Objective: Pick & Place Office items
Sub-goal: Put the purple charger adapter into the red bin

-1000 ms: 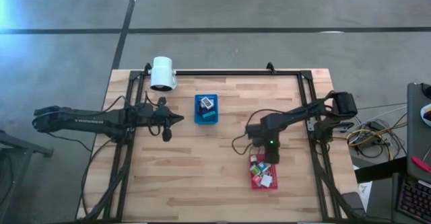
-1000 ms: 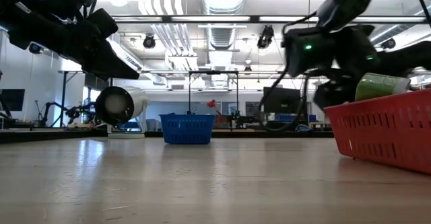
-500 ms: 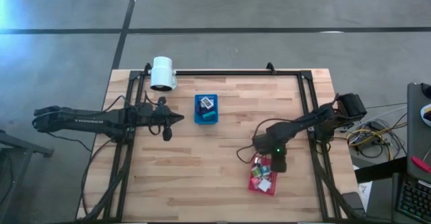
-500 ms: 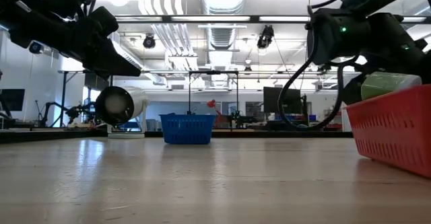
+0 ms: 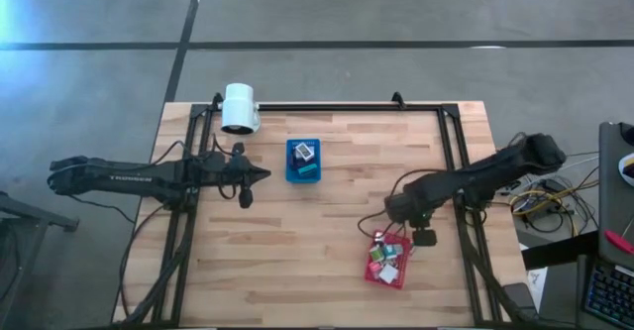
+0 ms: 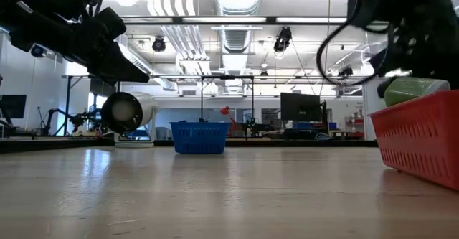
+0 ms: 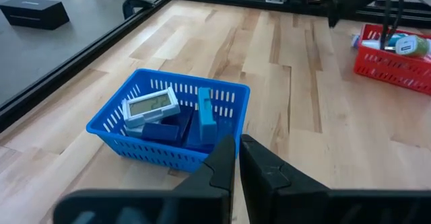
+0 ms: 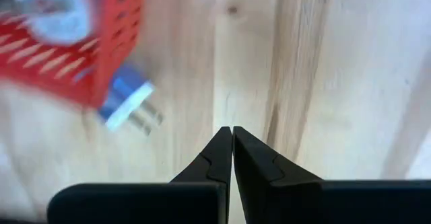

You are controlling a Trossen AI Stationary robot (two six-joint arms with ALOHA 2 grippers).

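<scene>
Presently nothing is being gripped: the right hand (image 5: pixel 425 238), fingers together, is being held beside the red tray (image 5: pixel 389 261) near the worktop's right edge, where a snagged tray could spill the office items (image 5: pixel 388 259); the left hand (image 7: pixel 238 158), likewise closed and empty, is being held near the blue tray (image 7: pixel 168 120).

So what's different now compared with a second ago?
The right end effector swung away from above the red tray toward the table's right edge, and the tray shifted and turned slightly. It stayed shut and took hold of nothing. The left end effector, the blue tray and its items stayed put.
</scene>
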